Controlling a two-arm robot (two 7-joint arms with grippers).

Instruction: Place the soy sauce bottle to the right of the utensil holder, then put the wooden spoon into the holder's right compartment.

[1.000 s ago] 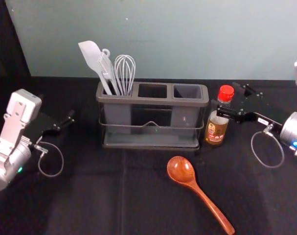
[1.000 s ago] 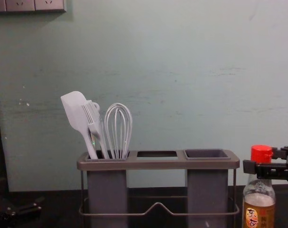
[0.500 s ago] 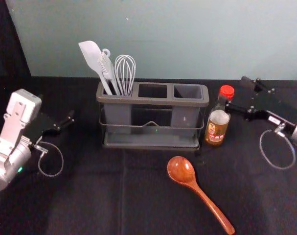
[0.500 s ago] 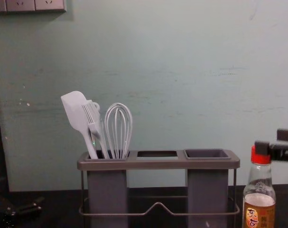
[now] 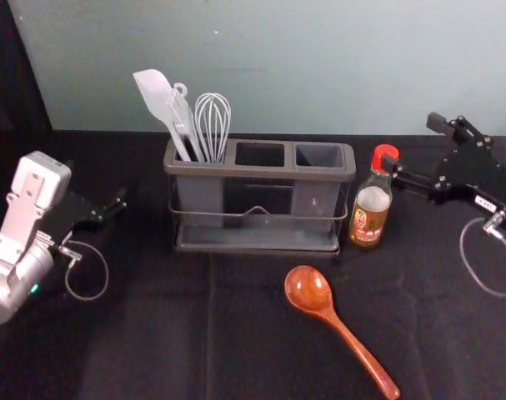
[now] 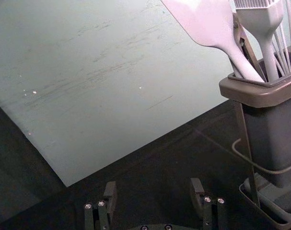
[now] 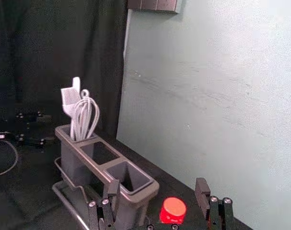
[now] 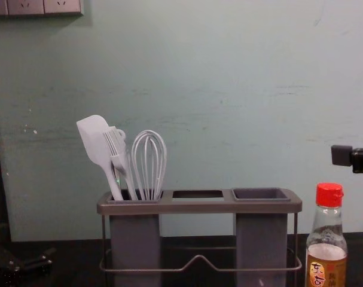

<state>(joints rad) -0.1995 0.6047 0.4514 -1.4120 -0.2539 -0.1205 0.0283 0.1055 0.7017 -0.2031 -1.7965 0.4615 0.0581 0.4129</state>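
Seemingly placed, the soy sauce bottle (image 5: 370,218) stands just right of the utensil holder (image 5: 261,172); the wooden spoon (image 5: 346,335) lies in front. By left wrist, my left pincer (image 6: 153,184) idles beside the holder, spread. By right wrist, my right pincer (image 7: 157,184) gapes, likely to clear the red cap (image 7: 173,207).

Utensil holder (image 5: 261,173): grey, three-compartment, upright | Soy sauce bottle (image 5: 368,218): red-capped, upright, just right of holder | Wooden spoon (image 5: 308,288): reddish-brown, lying in front of holder, bowl nearest it

the silver-and-white left arm (image 5: 26,277) has a thin looped cable (image 5: 107,268).
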